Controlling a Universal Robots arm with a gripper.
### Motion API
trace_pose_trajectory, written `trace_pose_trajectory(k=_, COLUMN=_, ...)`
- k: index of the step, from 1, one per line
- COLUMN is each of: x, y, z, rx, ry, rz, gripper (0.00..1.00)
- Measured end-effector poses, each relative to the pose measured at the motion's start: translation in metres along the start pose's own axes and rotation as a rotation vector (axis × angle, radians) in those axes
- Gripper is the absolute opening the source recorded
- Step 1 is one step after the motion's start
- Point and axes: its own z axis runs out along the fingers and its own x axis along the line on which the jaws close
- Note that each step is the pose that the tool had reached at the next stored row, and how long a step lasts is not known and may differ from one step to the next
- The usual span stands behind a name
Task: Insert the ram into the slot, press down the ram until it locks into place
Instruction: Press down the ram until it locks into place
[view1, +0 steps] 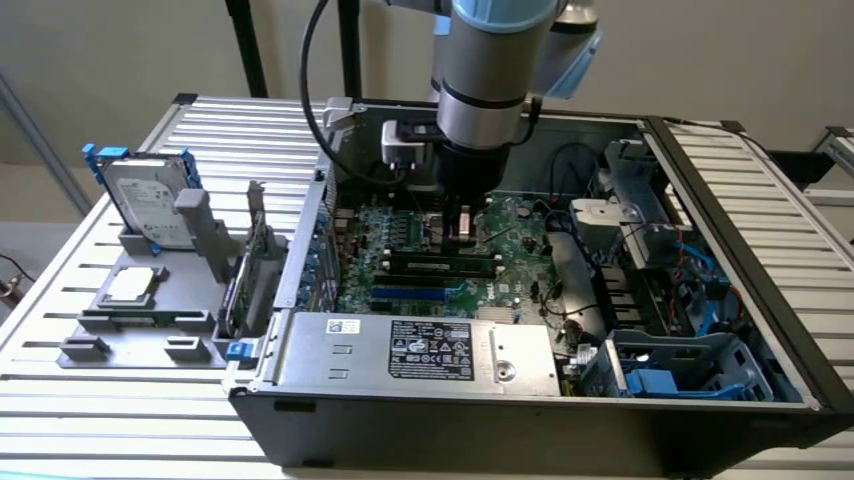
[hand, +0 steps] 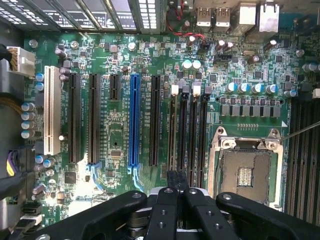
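Observation:
My gripper (view1: 461, 222) reaches down into the open computer case, over the green motherboard. In the wrist view its black fingers (hand: 171, 181) are pressed together, so the gripper (hand: 177, 176) is shut, and I see nothing clamped between them. Just beyond the fingertips lie the parallel black slots (hand: 192, 132). The ram (view1: 434, 266), a thin green strip with dark chips, stands lengthwise in one slot (view1: 441, 258); in the wrist view it shows edge-on as the ram (hand: 172, 132) in a slot between the blue one and the CPU socket. I cannot tell whether the fingertips touch it.
A blue slot (hand: 133, 122) and further black slots (hand: 155, 120) lie beside the ram slots, with the silver CPU socket (hand: 245, 170) on the other side. The power supply (view1: 420, 347), drive cages (view1: 674, 365) and cables crowd the case. A hard drive (view1: 140, 200) stands on a grey rack outside.

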Motion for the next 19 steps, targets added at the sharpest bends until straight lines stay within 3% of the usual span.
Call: trace_pose_trajectory(k=19, x=0.0000, y=0.0026, z=0.0100, rx=0.0109, ry=0.0005, rz=0.000, gripper=0.11)
